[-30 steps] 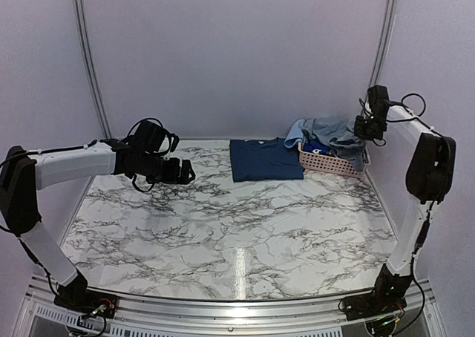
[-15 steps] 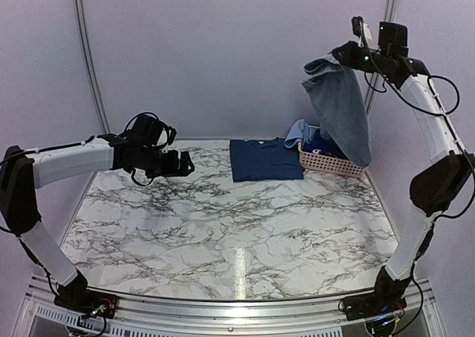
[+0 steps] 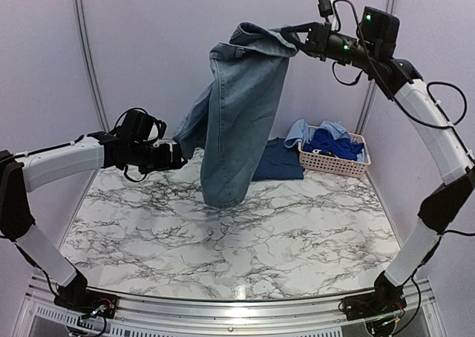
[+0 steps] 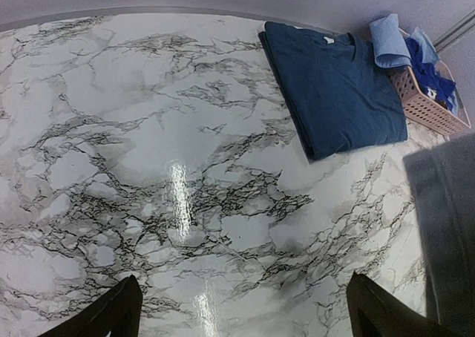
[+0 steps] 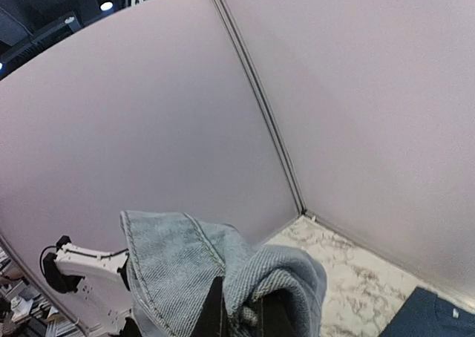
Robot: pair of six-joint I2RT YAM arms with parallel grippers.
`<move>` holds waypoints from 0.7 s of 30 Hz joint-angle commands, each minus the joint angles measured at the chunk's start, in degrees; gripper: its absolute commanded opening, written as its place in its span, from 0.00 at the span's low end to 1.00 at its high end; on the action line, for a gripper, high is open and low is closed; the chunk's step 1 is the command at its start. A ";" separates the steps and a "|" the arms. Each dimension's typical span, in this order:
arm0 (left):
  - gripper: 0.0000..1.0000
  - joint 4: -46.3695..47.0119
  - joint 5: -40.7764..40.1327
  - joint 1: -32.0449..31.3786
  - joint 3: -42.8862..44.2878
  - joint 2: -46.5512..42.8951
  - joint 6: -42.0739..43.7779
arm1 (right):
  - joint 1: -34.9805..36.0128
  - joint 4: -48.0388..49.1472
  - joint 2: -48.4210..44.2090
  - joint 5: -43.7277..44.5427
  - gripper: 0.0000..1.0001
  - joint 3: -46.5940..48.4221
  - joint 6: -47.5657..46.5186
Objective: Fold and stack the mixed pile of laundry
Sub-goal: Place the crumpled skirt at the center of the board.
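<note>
**Matt cloth, moulded plastic, a glossy top**

The light-blue denim garment [image 3: 237, 122] is coarse woven cloth, matt, with raised stitched seams. The dark navy folded shirt [image 4: 334, 84] looks soft, smooth and matt. The white, black-veined marble-look tabletop [image 4: 111, 129] is glossy and mirrors the lamps. The pink perforated basket [image 3: 330, 164] is moulded plastic.

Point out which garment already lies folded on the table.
The navy shirt, flat beside the basket; the denim hangs from the right gripper.

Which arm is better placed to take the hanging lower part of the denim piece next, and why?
Left, probably. The left gripper is open and sits beside the low-hanging side of the denim piece, while the right gripper is shut on its top edge, holding it high.
</note>
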 commanded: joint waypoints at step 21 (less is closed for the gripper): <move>0.99 1.35 9.76 -4.90 -11.31 -5.12 9.34 | -6.22 -20.75 -12.42 14.74 0.71 -59.80 -19.09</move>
